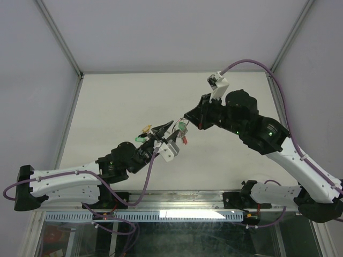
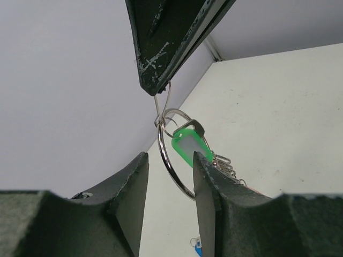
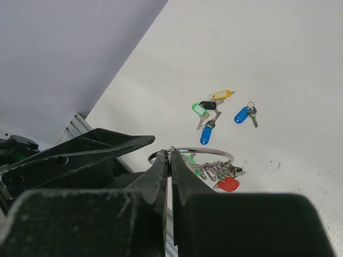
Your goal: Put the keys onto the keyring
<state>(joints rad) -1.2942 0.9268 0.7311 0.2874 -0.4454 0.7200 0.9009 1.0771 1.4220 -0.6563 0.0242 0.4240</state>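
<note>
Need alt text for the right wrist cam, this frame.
The right gripper is pinched shut on the thin silver keyring, which has red- and green-capped keys bunched under it. Five loose keys lie on the white table beyond: green, black, yellow and two blue. The left gripper reaches in with dark fingers from the left.

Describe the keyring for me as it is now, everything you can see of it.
The keyring is a thin silver wire ring, held in mid-air. The right claw is shut on its rim; the left claw stands open around it. A green-tagged key, a red tag and small rings hang from it.
</note>
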